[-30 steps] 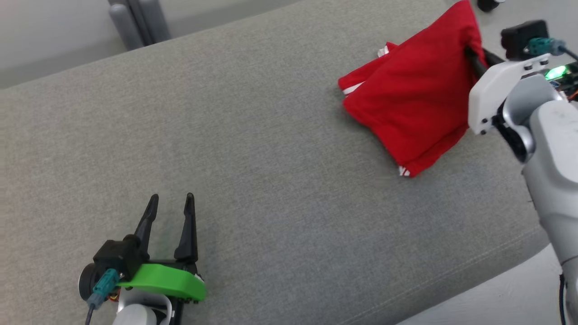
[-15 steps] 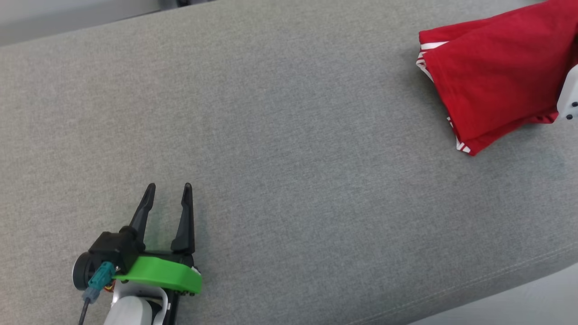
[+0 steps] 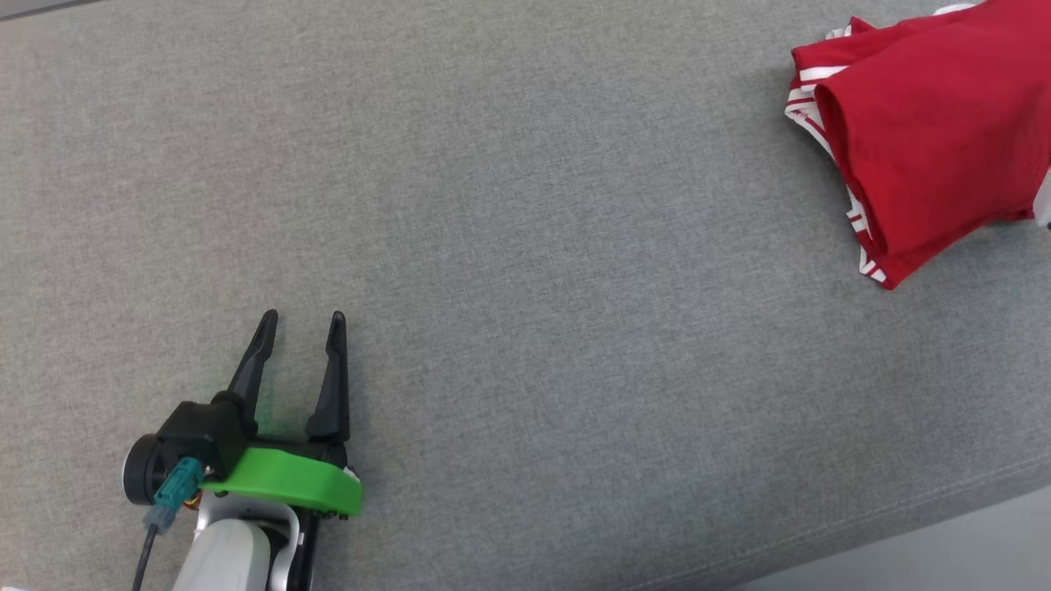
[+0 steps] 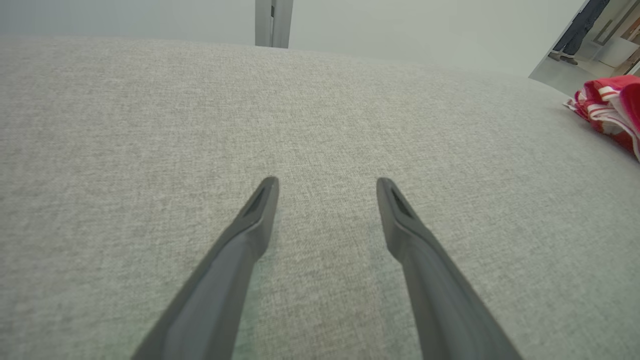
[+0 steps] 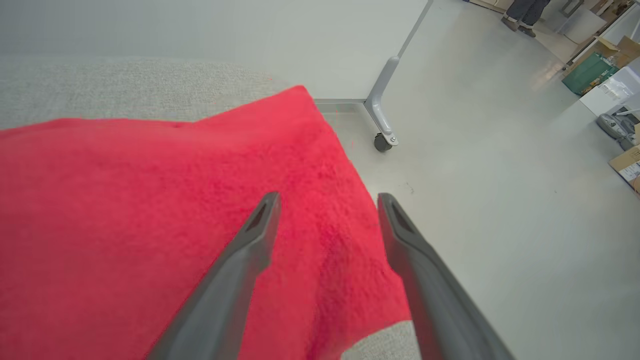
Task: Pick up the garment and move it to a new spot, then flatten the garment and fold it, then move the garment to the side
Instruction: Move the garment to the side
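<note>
Folded red garment (image 3: pixel 936 139) lies at two o'clock by the edge of the grey surface (image 3: pixel 525 246), right gripper (image 5: pixel 327 196) fingers wide over it, left gripper (image 3: pixel 302 316) wide and empty at seven; a snagging finger could drag it off.

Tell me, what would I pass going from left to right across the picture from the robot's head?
The robot's left claw, open, at the lower left → a long stretch of bare grey cushion → the red garment with white stripes, folded at the upper right edge.
</note>
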Robot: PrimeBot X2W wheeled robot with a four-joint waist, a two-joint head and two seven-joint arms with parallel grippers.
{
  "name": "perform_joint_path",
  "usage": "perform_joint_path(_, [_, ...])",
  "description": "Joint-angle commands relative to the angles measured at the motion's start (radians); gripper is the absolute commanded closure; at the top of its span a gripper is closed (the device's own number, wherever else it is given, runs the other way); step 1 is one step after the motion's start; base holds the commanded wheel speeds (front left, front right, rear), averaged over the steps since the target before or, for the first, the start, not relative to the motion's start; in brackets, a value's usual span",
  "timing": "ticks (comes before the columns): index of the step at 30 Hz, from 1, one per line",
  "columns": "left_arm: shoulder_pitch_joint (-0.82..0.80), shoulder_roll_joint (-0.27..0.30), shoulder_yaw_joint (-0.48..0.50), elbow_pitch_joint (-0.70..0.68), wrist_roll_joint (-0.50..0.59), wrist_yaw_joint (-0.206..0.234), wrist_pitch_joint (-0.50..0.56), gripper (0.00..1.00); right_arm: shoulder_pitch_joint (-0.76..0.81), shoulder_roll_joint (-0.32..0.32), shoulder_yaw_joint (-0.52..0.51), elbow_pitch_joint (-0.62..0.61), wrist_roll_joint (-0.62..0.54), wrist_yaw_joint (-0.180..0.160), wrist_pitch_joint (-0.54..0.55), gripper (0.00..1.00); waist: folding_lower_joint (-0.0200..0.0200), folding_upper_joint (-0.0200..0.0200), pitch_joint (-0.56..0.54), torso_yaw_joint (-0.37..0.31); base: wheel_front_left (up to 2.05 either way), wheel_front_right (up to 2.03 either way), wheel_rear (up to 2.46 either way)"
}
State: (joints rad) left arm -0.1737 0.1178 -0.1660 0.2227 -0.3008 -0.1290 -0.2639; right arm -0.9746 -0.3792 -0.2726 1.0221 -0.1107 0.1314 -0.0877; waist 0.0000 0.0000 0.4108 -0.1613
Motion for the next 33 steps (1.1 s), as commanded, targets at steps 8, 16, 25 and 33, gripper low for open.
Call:
perform_joint_path(8, [-0.023,0.007,-0.007,-0.006,0.005,-0.003,0.0,0.0,-0.018,0.017,0.02,0.042,-0.041,-0.002,-0.063,0.0,0.0,0.0,-0.045,-0.01,0.0,0.0,0.0])
perform_joint_path(16, [-0.032,-0.003,-0.008,0.004,-0.008,-0.003,0.0,0.0,-0.031,0.066,0.123,0.037,-0.022,-0.002,-0.139,0.0,0.0,0.0,-0.145,-0.009,0.0,0.0,0.0])
perform_joint_path(25, [0.025,-0.029,0.039,0.034,-0.033,-0.002,0.0,0.0,0.059,0.143,0.218,-0.031,0.082,-0.002,-0.176,0.0,0.0,0.0,-0.28,0.045,0.0,0.0,0.0])
perform_joint_path(33, [0.111,-0.051,0.11,0.049,-0.027,0.008,0.0,0.0,0.285,0.23,0.211,-0.242,0.162,-0.002,-0.178,0.0,0.0,0.0,-0.364,0.099,0.0,0.0,0.0])
